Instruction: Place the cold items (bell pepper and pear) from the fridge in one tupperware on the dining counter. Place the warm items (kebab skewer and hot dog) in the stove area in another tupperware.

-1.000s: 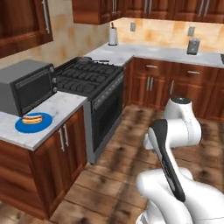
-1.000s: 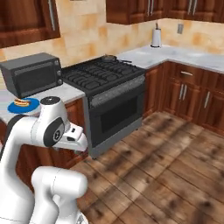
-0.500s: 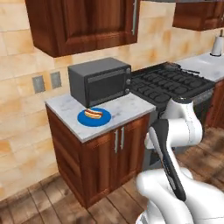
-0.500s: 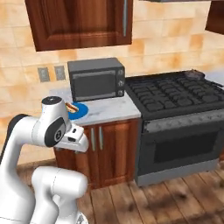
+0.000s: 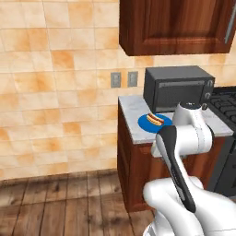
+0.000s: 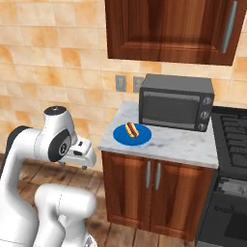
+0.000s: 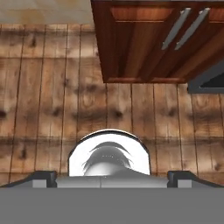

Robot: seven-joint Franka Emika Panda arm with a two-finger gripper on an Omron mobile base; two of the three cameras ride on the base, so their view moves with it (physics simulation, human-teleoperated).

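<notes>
Jaws spread wide and empty; hot dog [image 6: 130,129] lies on blue plate [image 6: 143,138] beside unlabelled microwave [image 6: 176,102]

base drove: views shifted | hot dog [image 6: 131,129] nearer, centred | arm unchanged

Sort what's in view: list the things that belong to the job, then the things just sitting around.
Job:
hot dog
blue plate under it

Just there:
microwave
stove
wall outlets
upper cabinet
</notes>
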